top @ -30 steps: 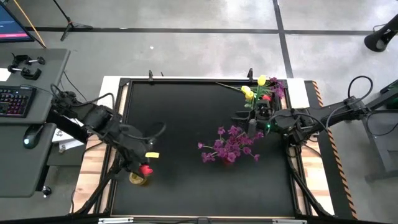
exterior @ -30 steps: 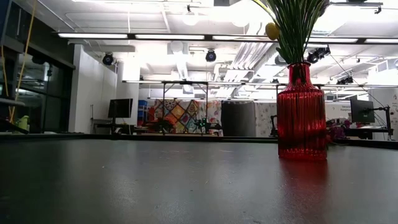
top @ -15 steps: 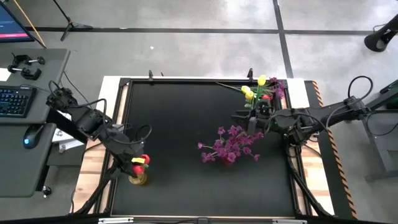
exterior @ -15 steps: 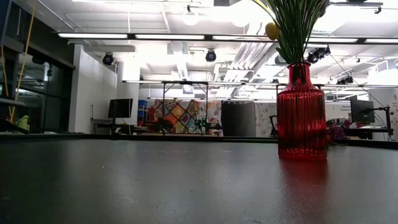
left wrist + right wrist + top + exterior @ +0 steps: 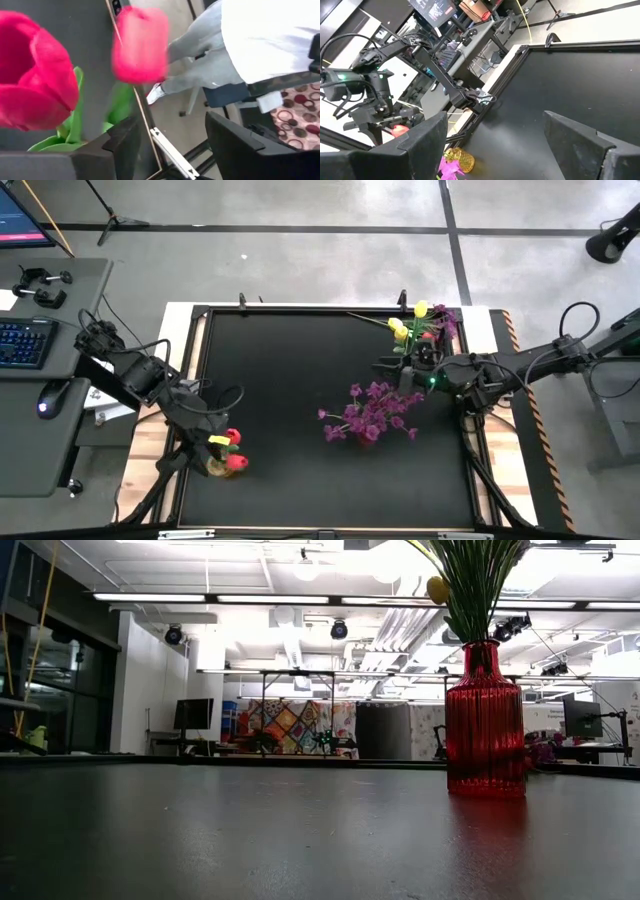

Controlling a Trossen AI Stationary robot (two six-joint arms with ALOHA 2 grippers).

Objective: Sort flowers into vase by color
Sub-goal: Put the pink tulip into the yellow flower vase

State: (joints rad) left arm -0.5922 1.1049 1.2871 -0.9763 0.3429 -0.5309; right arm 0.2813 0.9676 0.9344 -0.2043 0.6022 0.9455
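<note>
Two red tulips (image 5: 233,438) (image 5: 35,85) stand with green leaves in a small gold vase (image 5: 215,469) at the table's near left edge. My left gripper (image 5: 213,444) (image 5: 172,145) hovers right beside them, open, with the tulip heads to one side of its fingers and nothing in the gap. Purple sprays (image 5: 368,410) fill a red ribbed vase (image 5: 485,720) at centre right. A mixed bunch of yellow, red and purple flowers (image 5: 422,328) sits by the far right corner. My right gripper (image 5: 405,380) (image 5: 502,140) waits open between that bunch and the purple sprays.
The black mat's raised frame (image 5: 196,380) runs along the left edge next to the gold vase. A desk with keyboard and mouse (image 5: 25,345) stands left of the table. A seated person's legs (image 5: 210,55) show beyond the table in the left wrist view. Bare mat (image 5: 290,370) lies in the middle.
The left arm has drawn back toward the table's left edge, and its gripper has shifted slightly toward the near edge. Where one red tulip head showed by the gold vase, two heads now show apart. The right arm has kept still.
</note>
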